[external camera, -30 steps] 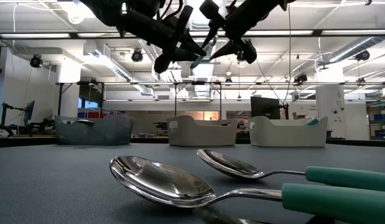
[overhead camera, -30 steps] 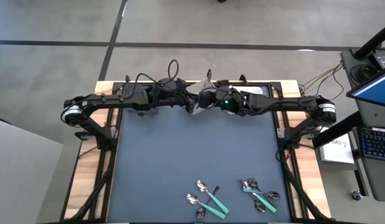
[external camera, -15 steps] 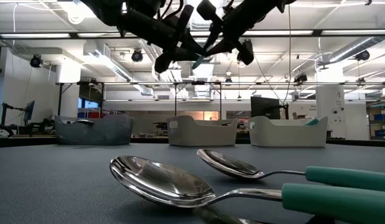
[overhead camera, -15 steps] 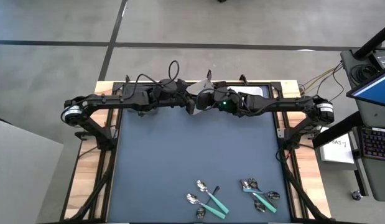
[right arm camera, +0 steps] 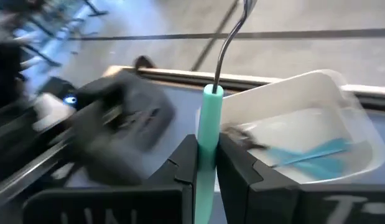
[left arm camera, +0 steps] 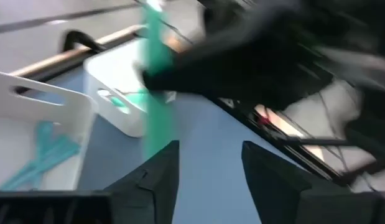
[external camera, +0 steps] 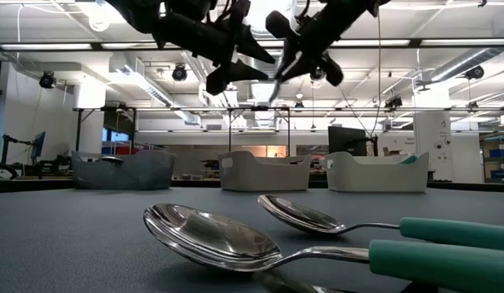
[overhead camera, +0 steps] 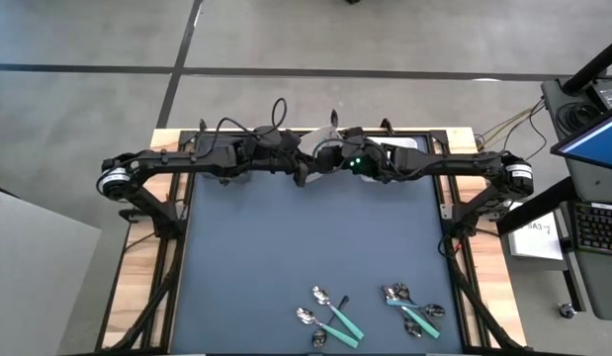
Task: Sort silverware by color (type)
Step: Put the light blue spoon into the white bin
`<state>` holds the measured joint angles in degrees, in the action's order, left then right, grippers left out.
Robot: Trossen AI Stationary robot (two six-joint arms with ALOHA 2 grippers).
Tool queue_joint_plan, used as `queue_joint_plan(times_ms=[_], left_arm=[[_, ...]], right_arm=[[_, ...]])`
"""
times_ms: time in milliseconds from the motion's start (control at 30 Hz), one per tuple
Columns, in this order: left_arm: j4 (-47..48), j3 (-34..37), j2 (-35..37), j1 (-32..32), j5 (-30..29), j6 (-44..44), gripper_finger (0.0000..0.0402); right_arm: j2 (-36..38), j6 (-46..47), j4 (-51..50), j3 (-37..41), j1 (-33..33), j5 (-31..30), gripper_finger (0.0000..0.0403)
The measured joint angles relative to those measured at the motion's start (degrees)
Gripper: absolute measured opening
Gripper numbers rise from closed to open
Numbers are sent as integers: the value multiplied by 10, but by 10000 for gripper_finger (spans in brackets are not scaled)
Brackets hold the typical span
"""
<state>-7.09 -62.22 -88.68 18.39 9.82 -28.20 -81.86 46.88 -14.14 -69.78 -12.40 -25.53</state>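
Both grippers meet high above the table's far edge, over the white bins (overhead camera: 409, 146). My right gripper (right arm camera: 208, 146) is shut on a teal-handled utensil (right arm camera: 212, 106); its metal neck (right arm camera: 228, 37) runs on past the fingers and its head is out of the picture. My left gripper (left arm camera: 208, 162) stands open just beside that teal handle (left arm camera: 156, 93), touching nothing. In the high view the left gripper (overhead camera: 302, 173) and the right gripper (overhead camera: 323, 158) are almost together. Other silverware (overhead camera: 330, 316) lies loose near the table's front edge. My right gripper pinches the utensil's teal handle (right arm camera: 211, 124) between its two fingers. The handle lies along the fingers and sticks out past their tips, with the metal neck beyond. The utensil is lifted clear, high over the bins; its thin metal end (external camera: 274, 88) slants down below the gripper.
A dark grey bin (external camera: 121, 169) and two white bins (external camera: 264, 171) (external camera: 378, 171) stand along the far edge; both white bins hold teal-handled utensils (right arm camera: 316, 155). Two clusters of spoons (overhead camera: 330, 316) (overhead camera: 414, 309) lie near the front edge. The blue mat between is bare.
The teal-handled utensil has passed from one gripper to the other: my right gripper has shut on its handle, and my left gripper has opened and let go. Both stayed high above the far bins. The utensil's metal end now slants downward.
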Motion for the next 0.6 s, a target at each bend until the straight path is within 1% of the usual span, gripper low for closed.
queue_joint_plan(times_ms=[133,300,400,500,600], left_arm=[[1,0,0,0,33,18,168],[6,0,0,0,37,20,163],[7,0,0,0,37,20,158],[7,0,0,1,37,20,154],[7,0,0,1,35,20,151]], right_arm=[[25,-20,-96,0,-32,1,28],[64,-82,-256,0,-78,0,28],[79,-133,-347,0,-99,-1,28],[77,-201,-431,1,-119,-1,28],[63,-288,-474,7,-136,-3,28]])
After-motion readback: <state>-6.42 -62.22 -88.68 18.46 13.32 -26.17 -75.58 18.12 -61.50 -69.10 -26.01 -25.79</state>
